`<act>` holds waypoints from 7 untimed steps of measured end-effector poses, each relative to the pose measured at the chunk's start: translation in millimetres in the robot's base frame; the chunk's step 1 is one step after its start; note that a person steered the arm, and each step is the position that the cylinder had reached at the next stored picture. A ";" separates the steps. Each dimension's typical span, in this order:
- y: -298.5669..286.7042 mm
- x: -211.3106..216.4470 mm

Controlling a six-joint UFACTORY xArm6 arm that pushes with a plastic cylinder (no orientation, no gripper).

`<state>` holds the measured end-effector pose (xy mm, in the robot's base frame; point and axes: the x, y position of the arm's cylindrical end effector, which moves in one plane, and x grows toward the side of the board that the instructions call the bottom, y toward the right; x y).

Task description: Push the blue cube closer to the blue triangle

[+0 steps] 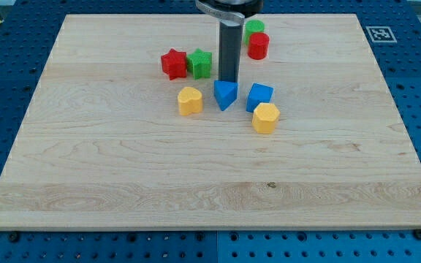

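Note:
The blue cube (259, 96) sits on the wooden board (123, 183) just right of centre. The blue triangle (225, 94) lies a short gap to its left. My tip (229, 79) is at the end of the dark rod, just above the blue triangle in the view, at its top edge, up and to the left of the blue cube. I cannot tell whether the tip touches the triangle.
A yellow hexagonal block (266, 117) touches the blue cube's lower side. A yellow heart-like block (190, 101) lies left of the triangle. A red star (173, 63) and a green star (200, 63) sit side by side above. A red cylinder (259, 46) and a green block (253, 28) are near the top.

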<state>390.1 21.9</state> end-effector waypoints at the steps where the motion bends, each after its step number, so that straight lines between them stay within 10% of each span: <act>1: -10.3 14.8; 4: 45.9 -29.9; 7: 90.9 18.4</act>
<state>408.5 112.8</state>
